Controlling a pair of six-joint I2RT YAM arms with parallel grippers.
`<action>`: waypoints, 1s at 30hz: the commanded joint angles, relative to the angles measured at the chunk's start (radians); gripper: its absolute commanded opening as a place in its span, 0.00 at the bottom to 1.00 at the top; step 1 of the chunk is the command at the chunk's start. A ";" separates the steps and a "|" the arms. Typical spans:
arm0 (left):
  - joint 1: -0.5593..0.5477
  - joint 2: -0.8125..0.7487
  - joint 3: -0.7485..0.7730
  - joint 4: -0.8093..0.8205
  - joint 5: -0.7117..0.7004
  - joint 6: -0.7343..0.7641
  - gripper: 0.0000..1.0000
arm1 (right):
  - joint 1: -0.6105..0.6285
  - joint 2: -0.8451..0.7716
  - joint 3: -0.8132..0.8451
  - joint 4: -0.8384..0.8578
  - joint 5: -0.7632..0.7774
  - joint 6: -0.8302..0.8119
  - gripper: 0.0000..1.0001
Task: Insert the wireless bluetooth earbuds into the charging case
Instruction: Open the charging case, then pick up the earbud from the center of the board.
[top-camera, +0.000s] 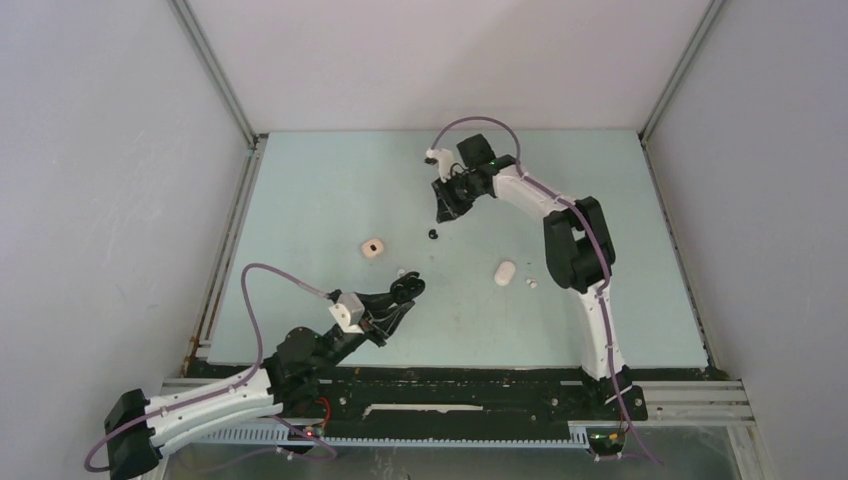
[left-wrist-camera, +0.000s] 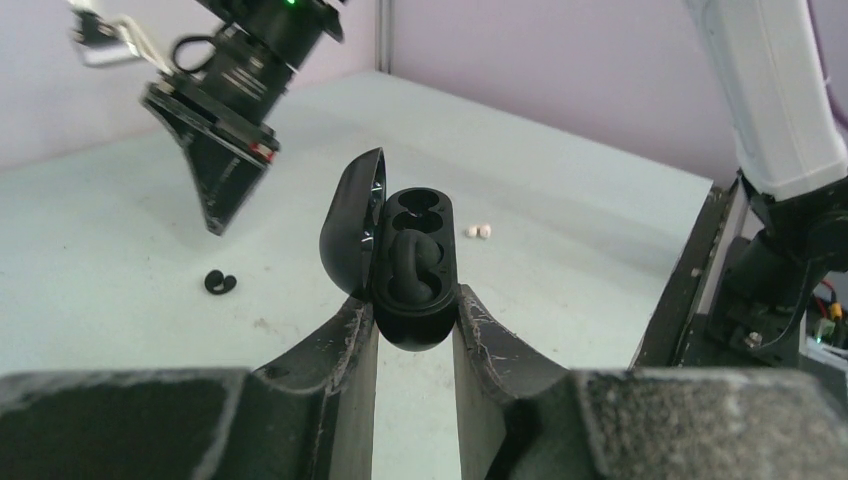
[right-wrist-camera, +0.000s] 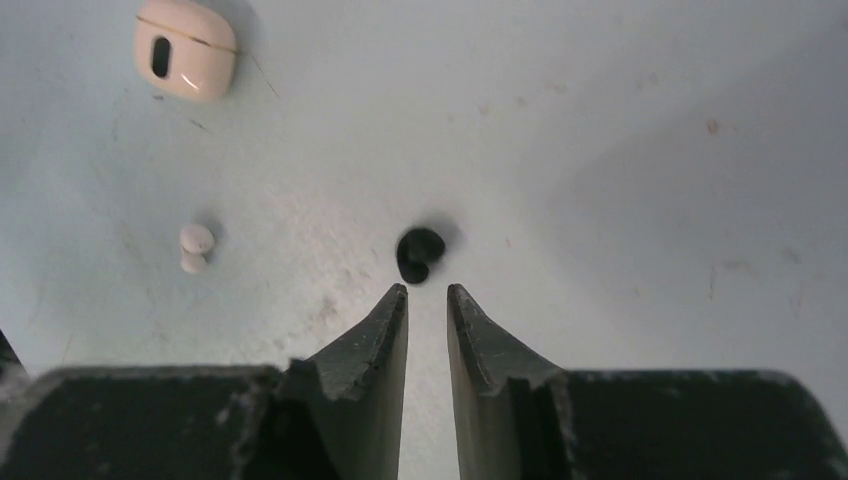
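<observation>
My left gripper (left-wrist-camera: 415, 305) is shut on an open black charging case (left-wrist-camera: 412, 262), lid swung left. A black earbud (left-wrist-camera: 408, 268) sits in its lower slot; the upper slot looks empty. In the top view this gripper (top-camera: 407, 287) is at the table's near middle. A second black earbud (right-wrist-camera: 420, 254) lies on the table just beyond the tips of my right gripper (right-wrist-camera: 427, 290), whose jaws stand a little apart and empty. That earbud (top-camera: 433, 234) lies below the right gripper (top-camera: 441, 212) in the top view, and it shows in the left wrist view (left-wrist-camera: 221, 283).
A pale pink case (top-camera: 372, 247) lies left of centre, also in the right wrist view (right-wrist-camera: 186, 48). A white case (top-camera: 505, 271) lies right of centre with small white buds (top-camera: 531, 284) beside it. A pale earbud pair (right-wrist-camera: 195, 246) lies near the left gripper.
</observation>
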 joint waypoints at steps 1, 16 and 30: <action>-0.003 0.055 -0.132 0.089 0.016 0.004 0.00 | 0.071 0.055 0.142 -0.041 0.070 0.000 0.23; -0.003 0.050 -0.147 0.110 0.007 0.010 0.00 | 0.123 0.139 0.206 -0.109 0.208 0.005 0.18; -0.003 0.055 -0.147 0.114 0.010 0.010 0.00 | 0.126 0.137 0.179 -0.122 0.266 0.005 0.20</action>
